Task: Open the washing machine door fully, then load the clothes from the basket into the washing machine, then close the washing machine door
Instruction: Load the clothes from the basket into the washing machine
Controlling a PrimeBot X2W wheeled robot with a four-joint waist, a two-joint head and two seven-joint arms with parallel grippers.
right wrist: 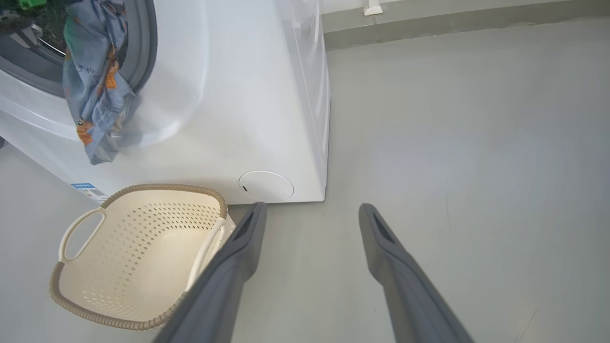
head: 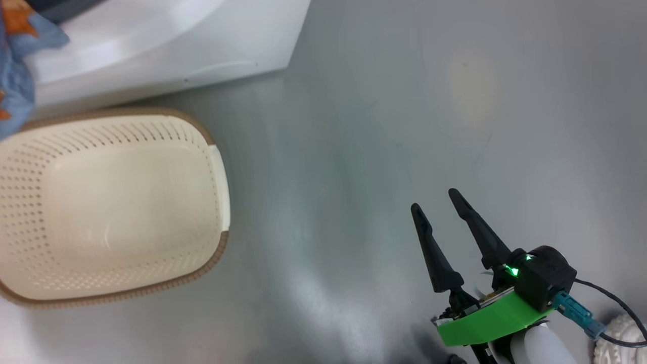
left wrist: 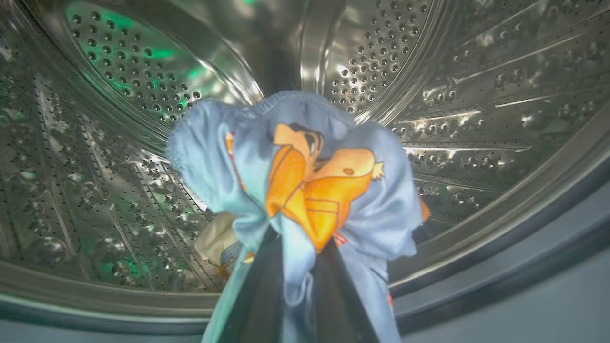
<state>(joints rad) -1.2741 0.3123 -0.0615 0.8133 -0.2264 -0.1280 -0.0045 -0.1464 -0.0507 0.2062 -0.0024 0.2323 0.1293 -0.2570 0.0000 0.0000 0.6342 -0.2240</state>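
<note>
My left gripper [left wrist: 293,247] is shut on the clothes [left wrist: 305,162], a light blue bundle with an orange cartoon print, held up inside the steel drum [left wrist: 476,95] of the washing machine [right wrist: 228,95]. In the right wrist view the clothes [right wrist: 95,95] hang out over the opening's lower lip. They also show at the head view's top left, as clothes [head: 15,65] above the basket [head: 212,136], whose inside is bare. My right gripper [head: 433,199] is open over the floor, right of the basket [right wrist: 143,238], with nothing between its fingers. The washing machine door is out of view.
A pale scrap of fabric [left wrist: 214,238] lies low in the drum behind the bundle. The round filter cap [right wrist: 266,186] sits at the washer's lower front corner. Grey floor [right wrist: 476,143] stretches right of the washer to a wall base [right wrist: 429,24].
</note>
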